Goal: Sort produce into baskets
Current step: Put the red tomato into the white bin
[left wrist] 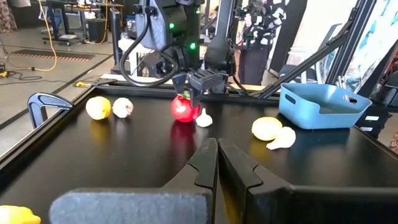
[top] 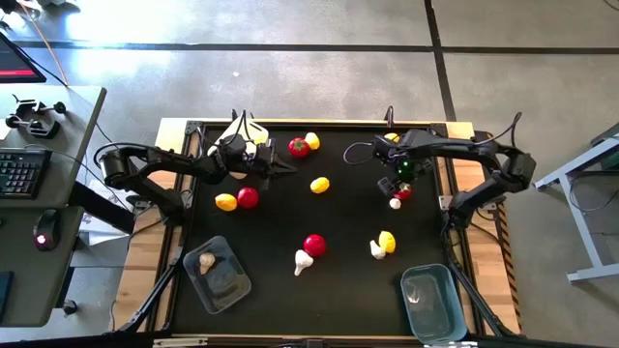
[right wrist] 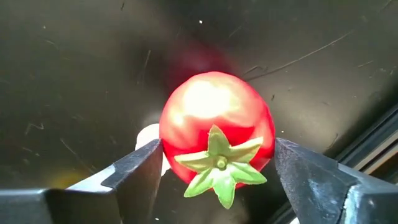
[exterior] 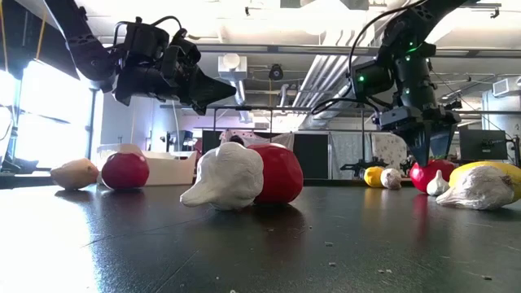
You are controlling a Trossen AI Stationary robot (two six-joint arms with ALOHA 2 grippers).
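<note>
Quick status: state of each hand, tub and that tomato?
Left hand: shut, empty, raised above the mat.
Right hand: open, fingers either side of the red round tomato, not yet gripping.
Clear greyish plastic tub: holds one beige garlic bulb.
Light blue plastic tub: no produce visible inside.

- Desk [top: 280, 232]: produce scattered across it, tubs along the near edge.
- Left tub [top: 218, 274]: near-left corner, a bulb [top: 206, 260] in it.
- Right tub [top: 433, 302]: near-right corner.
- Right tool [right wrist: 214, 163]: over the right side, fingers on either side of a tomato [right wrist: 216, 135], a bulb [top: 395, 203] touching it.
- Left tool [top: 285, 168]: far left-centre, above the desk, well apart from that tomato.
- Centre front: a tomato [top: 314, 245] touching a bulb [top: 303, 261].
</note>
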